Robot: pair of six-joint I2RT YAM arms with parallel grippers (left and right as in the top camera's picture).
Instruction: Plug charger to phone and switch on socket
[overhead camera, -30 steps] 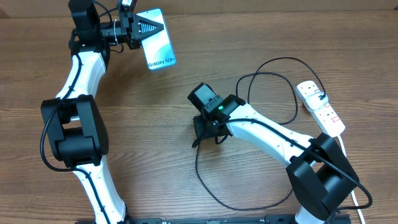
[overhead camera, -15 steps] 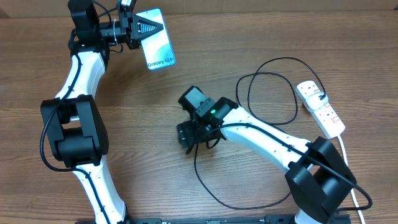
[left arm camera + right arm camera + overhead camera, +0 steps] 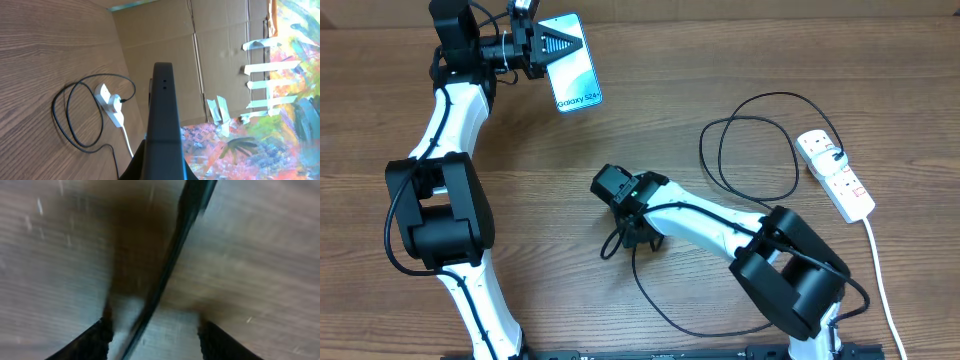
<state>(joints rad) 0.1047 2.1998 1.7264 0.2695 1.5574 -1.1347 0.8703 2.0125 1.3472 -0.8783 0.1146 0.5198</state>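
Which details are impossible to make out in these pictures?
The charger tip: in the overhead view the right gripper covers it; the right wrist view is blurred.
The socket switches: too small in the overhead view to tell on or off.
The phone port: too small overhead; left wrist view shows only a dark edge.

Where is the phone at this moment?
Overhead view, upper left: the phone is clamped in the left gripper, far from the socket at the right edge.
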